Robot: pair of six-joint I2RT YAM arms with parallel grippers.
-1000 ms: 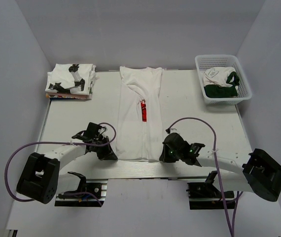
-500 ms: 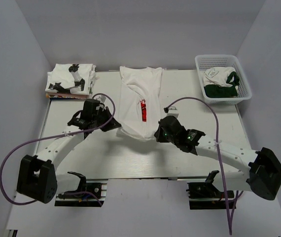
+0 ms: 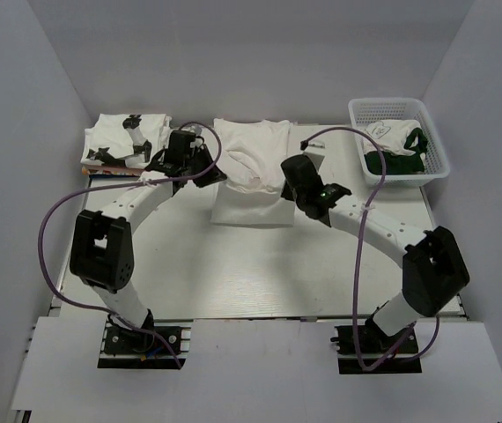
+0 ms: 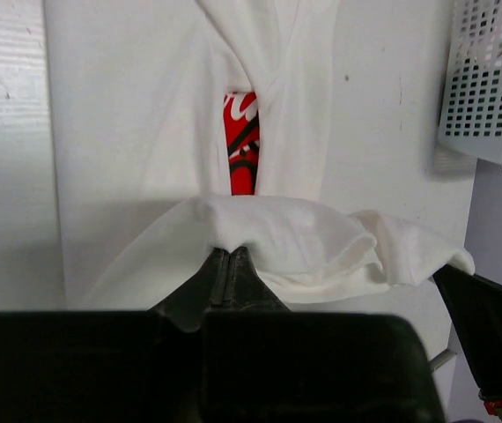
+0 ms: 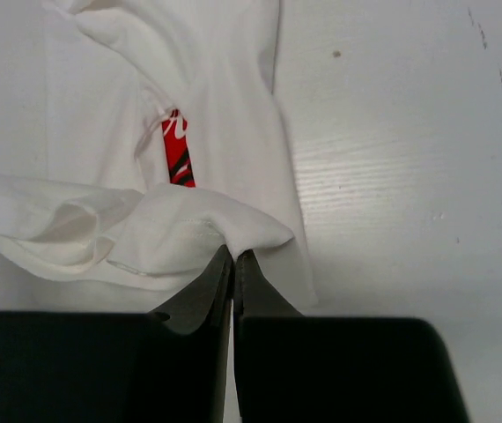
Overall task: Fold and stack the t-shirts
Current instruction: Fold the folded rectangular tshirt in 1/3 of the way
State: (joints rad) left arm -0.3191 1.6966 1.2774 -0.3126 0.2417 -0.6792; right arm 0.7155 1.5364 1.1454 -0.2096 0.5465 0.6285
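Note:
A white t-shirt (image 3: pixel 249 207) with a red logo (image 4: pixel 242 154) lies in the middle of the table, its near hem lifted and carried over the far half. My left gripper (image 3: pixel 214 174) is shut on the hem's left corner (image 4: pixel 231 251). My right gripper (image 3: pixel 286 176) is shut on the right corner (image 5: pixel 234 254). The hem hangs slack between the two, and the red logo (image 5: pixel 179 159) shows just beyond it. A stack of folded t-shirts (image 3: pixel 128 145) with black prints sits at the far left corner.
A white mesh basket (image 3: pixel 398 150) at the far right holds more white and dark green cloth; its corner (image 4: pixel 489 88) shows in the left wrist view. The table edge runs just behind the shirt's collar. The right gripper's body (image 4: pixel 489 326) shows at the lower right of the left wrist view.
Both grippers have carried the shirt's near hem away from the arm bases, over the body, up toward the collar. The shirt now lies doubled to about half its length.

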